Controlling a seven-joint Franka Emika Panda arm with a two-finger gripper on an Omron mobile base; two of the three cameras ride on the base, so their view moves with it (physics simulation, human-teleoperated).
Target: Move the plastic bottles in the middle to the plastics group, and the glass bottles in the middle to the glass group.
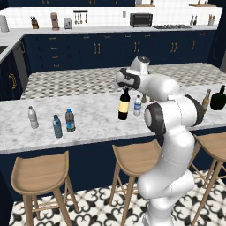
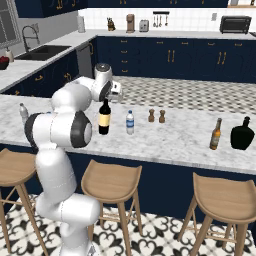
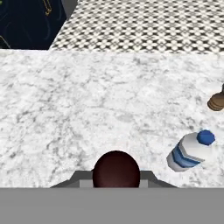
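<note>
Wine bottle (image 1: 124,105) stands upright on the marble table (image 1: 92,121), about mid-length and midway between the near and far edges; cream-tan label faces the stool side. The pincer (image 1: 126,87) sits directly over its neck and is pressed together on the neck top; in the hand view the reddish cap (image 3: 116,168) fills the gap between the fingertips. Whether the base is off the table surface cannot be told.

Arm pose: the arm rises from the floor before the stools, its big elbow joint level with the table's near edge, forearm reaching forward and up over the table, wrist folded so the hand points straight down.

Clear whitish bottle (image 1: 137,105), blue label, stands just beside the wine bottle toward the table's right end, not touching it. Two small brown shakers (image 2: 156,116) stand beyond it toward the far edge.

Toward the left end: white-labelled clear bottle (image 1: 33,117), teal-blue bottle (image 1: 57,126) and dark grey-tinted bottle (image 1: 69,120), the last two close together near the near edge.

At the right end: slim amber bottle (image 2: 215,134) and squat black jug (image 2: 243,133), side by side, upright.
</note>
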